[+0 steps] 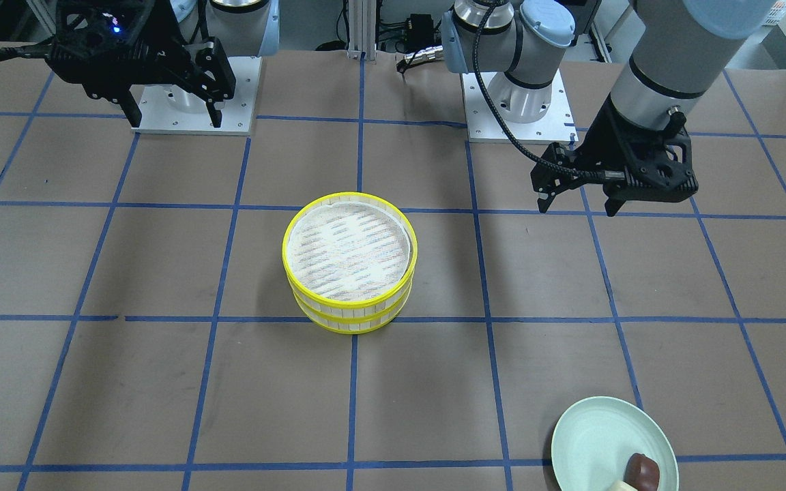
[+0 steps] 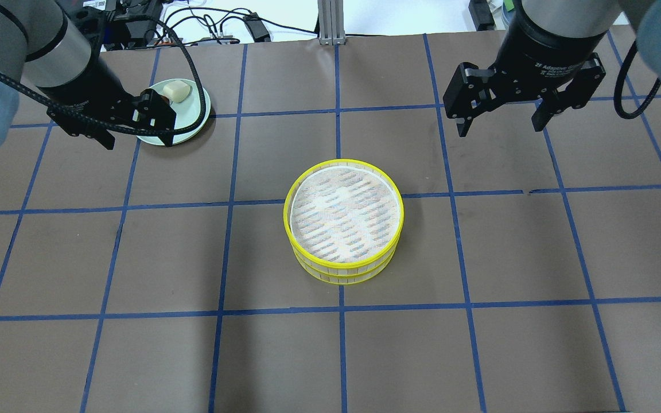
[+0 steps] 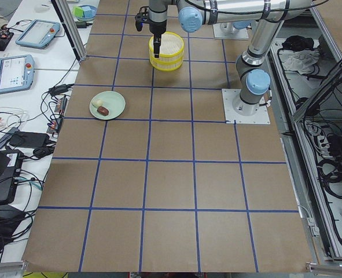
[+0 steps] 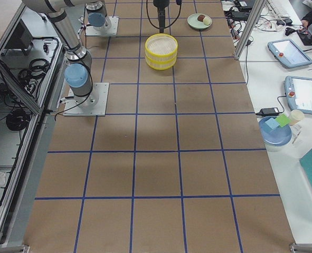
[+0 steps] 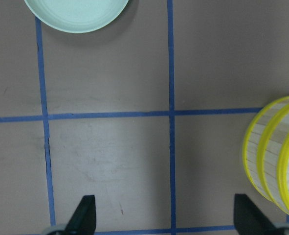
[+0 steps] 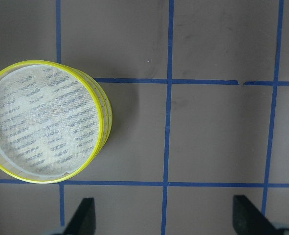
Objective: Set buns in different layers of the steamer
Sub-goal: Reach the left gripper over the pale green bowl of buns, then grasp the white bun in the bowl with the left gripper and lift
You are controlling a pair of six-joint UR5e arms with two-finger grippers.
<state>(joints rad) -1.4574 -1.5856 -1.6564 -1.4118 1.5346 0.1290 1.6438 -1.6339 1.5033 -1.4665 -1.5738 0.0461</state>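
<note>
The steamer point(image 2: 342, 267) stands mid-table with its two yellow-rimmed layers stacked; the top layer's woven floor is empty. It also shows in the front view point(image 1: 348, 306) and the right wrist view point(image 6: 102, 105). The cream-white bun point(image 2: 174, 90) and the dark reddish-brown bun point(image 1: 642, 470) lie on a pale green plate point(image 2: 195, 115). My left gripper point(image 2: 138, 139) is open and empty, high above the table, short of the plate. My right gripper point(image 2: 500, 127) is open and empty, high and to the right beyond the steamer.
The table is brown paper with a blue tape grid. The arm bases point(image 1: 519, 109) stand on the robot's side. In the left wrist view the plate's rim point(image 5: 76, 19) is at the top and the steamer's wall point(image 5: 261, 156) at the right edge.
</note>
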